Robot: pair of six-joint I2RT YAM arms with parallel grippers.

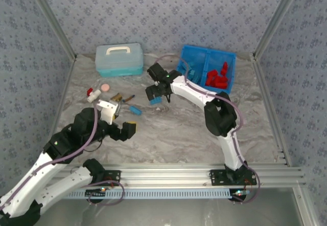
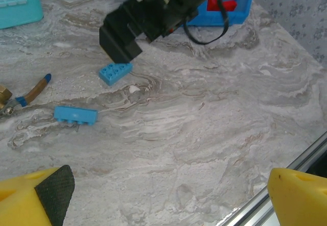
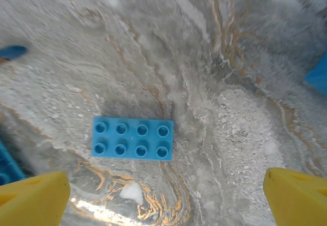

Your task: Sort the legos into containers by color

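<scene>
We see a glossy light-blue brick (image 3: 132, 137), two rows of four round studs, lying flat on the grey marbled table (image 3: 245, 83) toward its far edge. It is left of the bright blue plastic tray (image 1: 204, 50) in the far right corner, whose right compartment holds a heap of red bricks (image 1: 217, 76). The right gripper (image 3: 166, 195) hangs over that brick, its yellow wedge-shaped fingers spread wide and clear of it, while a slimmer blue brick (image 2: 75, 115) lies further left and the left gripper (image 2: 166, 198), over the near left part, has its yellow, black-padded fingers wide apart and empty.
</scene>
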